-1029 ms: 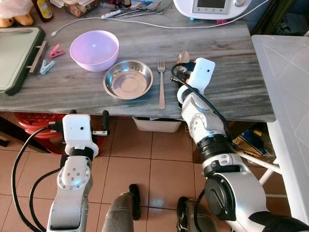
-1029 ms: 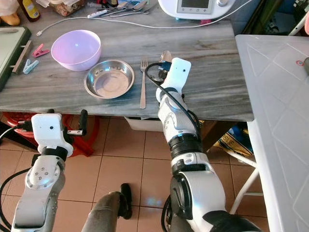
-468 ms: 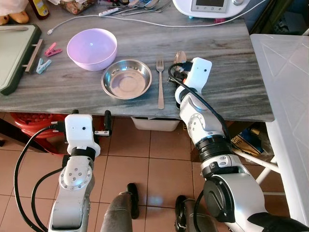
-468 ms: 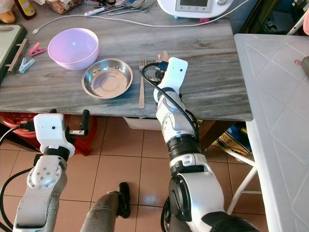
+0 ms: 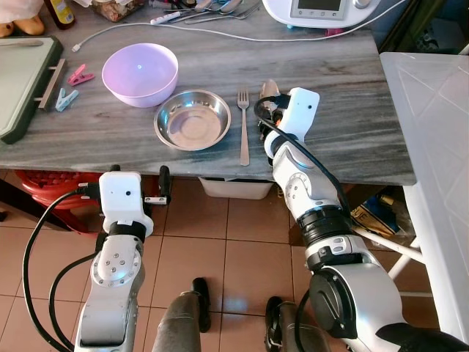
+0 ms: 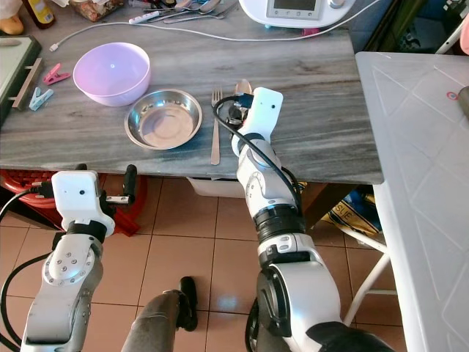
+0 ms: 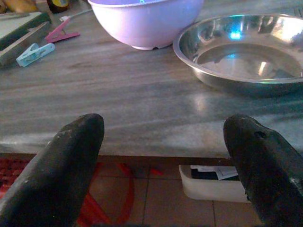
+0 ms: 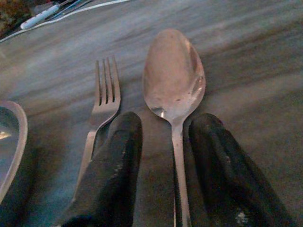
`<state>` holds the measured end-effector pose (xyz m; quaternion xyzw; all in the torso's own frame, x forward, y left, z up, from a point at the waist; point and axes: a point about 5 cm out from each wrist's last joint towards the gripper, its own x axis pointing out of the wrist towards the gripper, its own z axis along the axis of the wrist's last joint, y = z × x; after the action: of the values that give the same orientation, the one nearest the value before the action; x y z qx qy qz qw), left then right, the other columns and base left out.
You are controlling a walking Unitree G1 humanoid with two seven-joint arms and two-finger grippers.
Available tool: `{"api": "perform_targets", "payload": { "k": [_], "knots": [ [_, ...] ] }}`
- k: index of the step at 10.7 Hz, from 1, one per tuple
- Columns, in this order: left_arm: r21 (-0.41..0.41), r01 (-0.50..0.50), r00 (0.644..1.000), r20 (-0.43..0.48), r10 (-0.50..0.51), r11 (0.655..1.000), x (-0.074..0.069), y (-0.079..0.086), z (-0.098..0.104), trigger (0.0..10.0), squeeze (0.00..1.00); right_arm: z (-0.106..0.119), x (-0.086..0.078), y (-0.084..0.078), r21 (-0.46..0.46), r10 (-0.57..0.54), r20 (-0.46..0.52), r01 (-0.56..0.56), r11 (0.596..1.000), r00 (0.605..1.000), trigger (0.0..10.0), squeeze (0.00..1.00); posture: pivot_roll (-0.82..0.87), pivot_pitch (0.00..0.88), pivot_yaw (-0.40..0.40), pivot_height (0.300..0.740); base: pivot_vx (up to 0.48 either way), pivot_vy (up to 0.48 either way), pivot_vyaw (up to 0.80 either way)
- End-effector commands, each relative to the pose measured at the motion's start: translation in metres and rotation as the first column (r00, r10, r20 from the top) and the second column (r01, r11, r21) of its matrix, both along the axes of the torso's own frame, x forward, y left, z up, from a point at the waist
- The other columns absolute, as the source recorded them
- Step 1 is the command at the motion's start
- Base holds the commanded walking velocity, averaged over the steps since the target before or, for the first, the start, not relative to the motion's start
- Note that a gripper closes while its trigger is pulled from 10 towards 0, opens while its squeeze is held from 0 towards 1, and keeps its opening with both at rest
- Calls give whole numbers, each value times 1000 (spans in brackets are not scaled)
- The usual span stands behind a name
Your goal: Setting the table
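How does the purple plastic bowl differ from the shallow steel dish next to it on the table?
The purple plastic bowl is matte, pale lilac and deep with tall sides; the shallow steel dish is shiny, reflective metal, low, with a wide flat bottom. The purple bowl sits farther from the table's near edge, the steel dish closer, beside the metal fork. Both are round, upright, empty, and sit almost touching each other.

Steel spoon (image 8: 174,85) lies flat just beside fork (image 8: 100,106).
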<state>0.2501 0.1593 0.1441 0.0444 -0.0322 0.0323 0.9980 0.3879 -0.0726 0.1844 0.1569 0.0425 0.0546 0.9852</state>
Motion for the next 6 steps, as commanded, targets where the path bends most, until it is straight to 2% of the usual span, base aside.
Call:
{"api": "perform_targets", "payload": {
  "k": [1, 2, 3, 4, 5, 6],
  "knots": [
    [-1, -8, 1000, -6, 8, 1000, 0, 2, -2, 10000, 0, -20, -4, -9, -14, -21, -76, 20, 1000, 997, 10000, 635, 86, 296, 25, 740, 0, 0, 0],
    [-1, -9, 1000, -5, 9, 1000, 0, 2, -2, 10000, 0, -18, -5, -11, -21, -24, -60, 23, 1000, 998, 10000, 533, 85, 294, 26, 740, 0, 0, 0],
    [0, -10, 1000, -3, 10, 1000, 1, 2, -2, 10000, 0, -16, -6, -14, -20, -34, -39, 33, 999, 999, 10000, 294, 82, 290, 26, 740, 0, 0, 0],
    [-1, -8, 1000, 0, 8, 1000, 2, 2, -2, 10000, 0, -17, -7, -14, 6, -28, -33, 28, 1000, 999, 10000, 286, 81, 283, 26, 740, 0, 0, 0],
    [-2, -9, 1000, 7, 9, 1000, 3, 1, 0, 10000, 0, -11, -9, -14, 27, -13, 11, 13, 1000, 1000, 10000, 188, 81, 277, 27, 740, 0, 0, 0],
    [-5, -12, 1000, 15, 12, 1000, 5, 3, 0, 10000, 0, -4, -9, -16, 23, -18, 62, 16, 1000, 998, 10000, 145, 78, 265, 25, 740, 0, 0, 0]
  ]
}}
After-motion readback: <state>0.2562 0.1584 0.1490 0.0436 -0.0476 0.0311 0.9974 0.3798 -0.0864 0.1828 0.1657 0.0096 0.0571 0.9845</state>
